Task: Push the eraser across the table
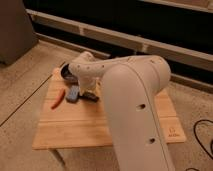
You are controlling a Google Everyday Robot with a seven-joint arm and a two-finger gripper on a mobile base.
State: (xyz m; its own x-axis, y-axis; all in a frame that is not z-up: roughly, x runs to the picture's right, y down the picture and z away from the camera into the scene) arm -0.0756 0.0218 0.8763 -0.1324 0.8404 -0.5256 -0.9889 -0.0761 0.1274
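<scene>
Crowding the eraser (90,97) at table (75,131) centre-left: block (73,93) just left, carrot (58,99) beyond, bowl (66,73) behind. Gripper (88,93) over eraser. Front w/ bare wood.

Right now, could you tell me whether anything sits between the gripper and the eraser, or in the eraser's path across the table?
Nothing visible separates them: the gripper is above the eraser. The blue-grey block lies right beside the eraser on its left, with the carrot piece beyond, so a leftward push would meet them. The table to the right looks open.
</scene>
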